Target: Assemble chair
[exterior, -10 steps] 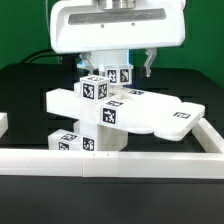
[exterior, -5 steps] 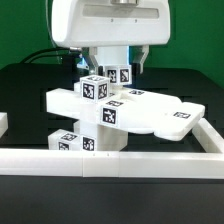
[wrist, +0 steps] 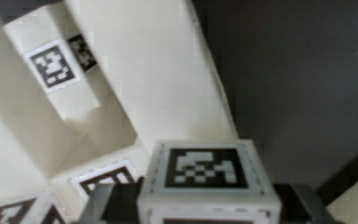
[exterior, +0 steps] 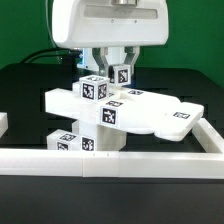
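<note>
One pincer (wrist: 201,200) clamped on small cube (wrist: 201,172) | matte white, blocky, square tag

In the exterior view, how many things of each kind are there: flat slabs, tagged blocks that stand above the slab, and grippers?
Flat slab: 1
Tagged blocks above it: 2, the front block and the rear block
Gripper: 1
Total: 4

The chair (exterior: 120,108) is set on the surface (exterior: 25,85), just behind the border wall (exterior: 110,161). A small cube (exterior: 122,73) is placed at its rear, above the flat slab (exterior: 150,112), between the jaws.
</note>
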Controlling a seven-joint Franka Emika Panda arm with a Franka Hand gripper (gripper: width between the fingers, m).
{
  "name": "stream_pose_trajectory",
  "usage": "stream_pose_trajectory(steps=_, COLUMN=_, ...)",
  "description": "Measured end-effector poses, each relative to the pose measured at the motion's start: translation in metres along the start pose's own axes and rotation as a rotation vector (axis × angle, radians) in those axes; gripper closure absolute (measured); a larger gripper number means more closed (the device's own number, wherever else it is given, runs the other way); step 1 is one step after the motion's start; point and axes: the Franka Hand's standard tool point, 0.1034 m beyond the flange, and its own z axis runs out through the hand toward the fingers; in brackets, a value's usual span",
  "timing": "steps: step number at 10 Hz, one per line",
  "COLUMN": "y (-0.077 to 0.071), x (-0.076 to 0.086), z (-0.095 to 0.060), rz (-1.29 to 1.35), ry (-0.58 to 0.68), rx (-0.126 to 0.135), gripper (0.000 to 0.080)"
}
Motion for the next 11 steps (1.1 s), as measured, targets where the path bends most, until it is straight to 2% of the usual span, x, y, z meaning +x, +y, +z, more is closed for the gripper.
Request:
stream_pose_trajectory(steps=2, y=0.0011, x=0.0021, z=0.0006, rz=0.164, ry=-0.001, rx=0.001, gripper=0.0517)
stream_pose_trajectory(steps=3, y=0.0014, x=0.0017, z=0.0007, rz=0.407, ry=0.001, rx=0.003, gripper=0.0517)
stream_pose_trajectory(steps=4, y=0.0013, x=0.002, z=0.0008, rz=0.516, ry=0.003, rx=0.001, gripper=0.0517)
stream_pose_trajectory(steps=7, y=0.0012, x=0.0022, z=0.0008, rz=0.73, ry=0.003, rx=0.002, gripper=0.0515)
stream_pose_trajectory(steps=10, y=-0.0035, x=0.0051, z=0.0009, rz=1.334, ry=0.006, rx=0.035, gripper=0.0515)
stream_pose_trajectory(steps=11, y=-0.0035, x=0.0056, z=0.0007, rz=1.408, ry=0.008, rx=0.049, gripper=0.0515)
